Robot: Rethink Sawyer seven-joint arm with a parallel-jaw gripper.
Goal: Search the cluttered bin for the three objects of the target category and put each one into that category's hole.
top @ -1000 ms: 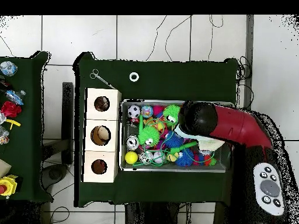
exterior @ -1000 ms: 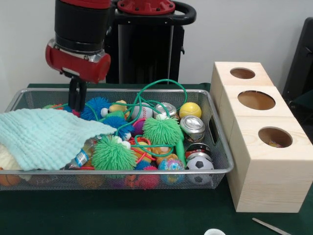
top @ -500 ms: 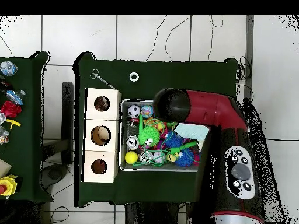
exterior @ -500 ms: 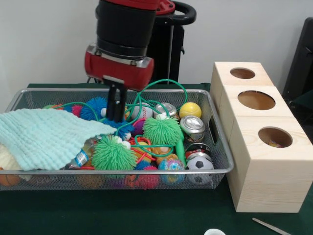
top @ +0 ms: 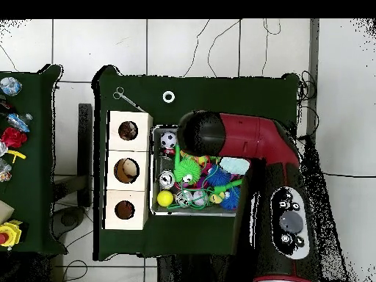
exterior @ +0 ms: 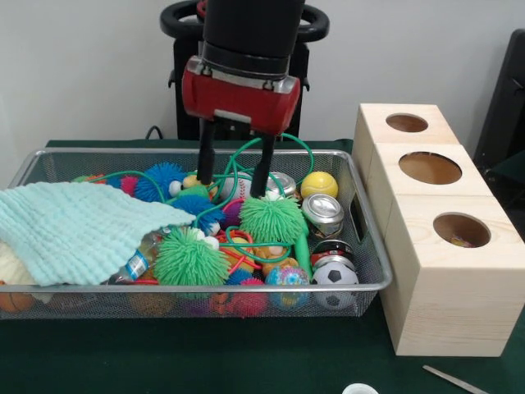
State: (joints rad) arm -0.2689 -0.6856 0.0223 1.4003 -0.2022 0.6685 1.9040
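Hovering over toys, spread gripper [exterior: 233, 185], wire bin [exterior: 367, 246]

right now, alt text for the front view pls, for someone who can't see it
A red and black robot gripper hangs open over a wire bin crammed with spiky balls, cans and small balls. A mint cloth covers the bin's left end; a wooden box with three round holes stands to the right.

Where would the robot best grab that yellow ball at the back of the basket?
Probably from straight above, fingers closing across the middle of the yellow ball, where it is widest. It sits on top of the pile with its upper half bare. The basket wall and a can crowd its sides, so coming in sideways looks awkward. The gripper is open.
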